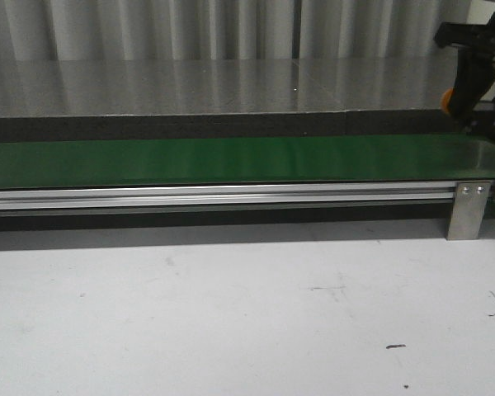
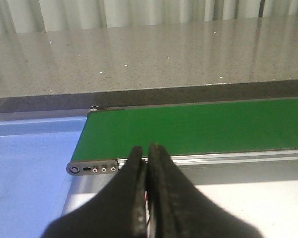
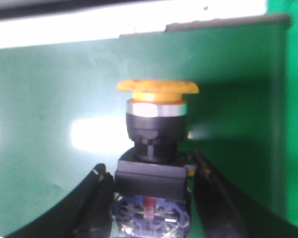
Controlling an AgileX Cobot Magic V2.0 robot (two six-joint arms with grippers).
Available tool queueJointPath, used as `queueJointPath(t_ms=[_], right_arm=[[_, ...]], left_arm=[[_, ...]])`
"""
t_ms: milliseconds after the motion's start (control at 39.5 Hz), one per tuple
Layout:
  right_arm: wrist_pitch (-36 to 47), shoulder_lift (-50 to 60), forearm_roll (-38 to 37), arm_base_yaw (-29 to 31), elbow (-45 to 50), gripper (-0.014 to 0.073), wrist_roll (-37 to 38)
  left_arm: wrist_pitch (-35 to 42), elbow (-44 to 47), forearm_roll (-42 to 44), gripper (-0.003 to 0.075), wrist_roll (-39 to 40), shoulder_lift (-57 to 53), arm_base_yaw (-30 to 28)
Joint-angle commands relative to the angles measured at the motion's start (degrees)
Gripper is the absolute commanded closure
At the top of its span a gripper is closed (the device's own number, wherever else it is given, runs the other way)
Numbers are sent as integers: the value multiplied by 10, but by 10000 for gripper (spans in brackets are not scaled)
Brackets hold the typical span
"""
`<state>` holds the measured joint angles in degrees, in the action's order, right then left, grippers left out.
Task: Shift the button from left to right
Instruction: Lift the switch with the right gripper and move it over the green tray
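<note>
The button has an orange-yellow mushroom cap, a silver ring and a black boxy body. My right gripper is shut on that body, one black finger against each side, and holds it over the green conveyor belt. In the front view the right gripper hangs at the far right above the belt's right end, with only an orange bit of the button showing. My left gripper is shut with nothing in it, in front of the belt's left end. It is out of the front view.
A blue tray lies beside the belt's left end. An aluminium rail with a bracket runs along the belt's front. A grey stone counter sits behind, and a white tabletop in front.
</note>
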<state>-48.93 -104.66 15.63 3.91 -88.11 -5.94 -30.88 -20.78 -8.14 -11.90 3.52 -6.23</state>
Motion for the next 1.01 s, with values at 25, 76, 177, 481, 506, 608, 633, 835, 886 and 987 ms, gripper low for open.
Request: queueJointPath(t_ms=[25, 76, 177, 481, 506, 608, 633, 835, 886, 987], right_arm=[[27, 52, -15, 31, -21, 423, -8], [26, 53, -18, 47, -21, 423, -8], [27, 53, -31, 80, -21, 423, -8], [94, 30, -82, 165, -21, 423, -7], [94, 24, -82, 170, -21, 423, -7], [85, -4, -83, 174, -21, 421, -7], [84, -13, -86, 174, -21, 419, -7], [82, -65, -141, 174, -21, 370, -6], [80, -74, -156, 175, -21, 353, -1], [78, -84, -156, 175, -21, 301, 4]], left_arm=[[46, -15, -9, 741, 3, 6, 2], [46, -15, -9, 741, 3, 6, 2], [46, -15, -9, 741, 3, 6, 2], [46, -15, -9, 741, 3, 6, 2], [46, -15, -9, 741, 3, 6, 2], [46, -15, -9, 741, 3, 6, 2], [46, -15, -9, 741, 3, 6, 2], [46, -15, -9, 741, 3, 6, 2], [46, -15, -9, 741, 3, 6, 2], [46, -15, -9, 741, 3, 6, 2]])
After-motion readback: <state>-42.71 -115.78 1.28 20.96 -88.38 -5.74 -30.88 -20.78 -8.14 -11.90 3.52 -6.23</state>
